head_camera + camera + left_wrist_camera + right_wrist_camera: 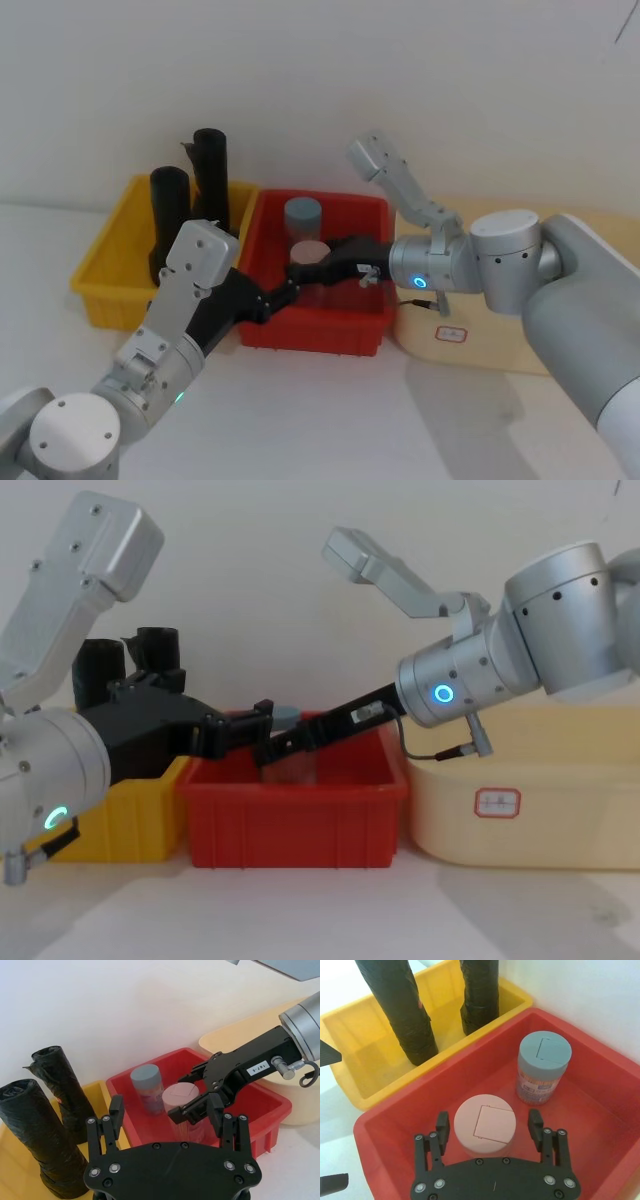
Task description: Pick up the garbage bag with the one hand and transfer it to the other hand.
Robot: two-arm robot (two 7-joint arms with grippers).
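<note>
Black plastic garbage bag [168, 215]: upright in yellow bin [108, 300], ungripped, just beside ragged-topped twin roll [211, 170]. Left gripper [283, 295], right gripper [300, 272]: both spread wide, near each other over red bin [310, 335], right straddling pink-lidded jar [483, 1125]. Hazards, as judged: fingertip collision; jar or wrong roll grasped instead.

The left claw [262, 723] reaches in from 9 o'clock over the left rim of the red bin [300, 820]. The right claw [272, 750] slants down into that bin from 2 o'clock. Behind the left claw, the garbage bag [95, 675] rises above the yellow bin [140, 825], with a second black roll [160, 648] at its 2 o'clock. A cream bin [540, 820] sits at the red bin's 3 o'clock.
</note>
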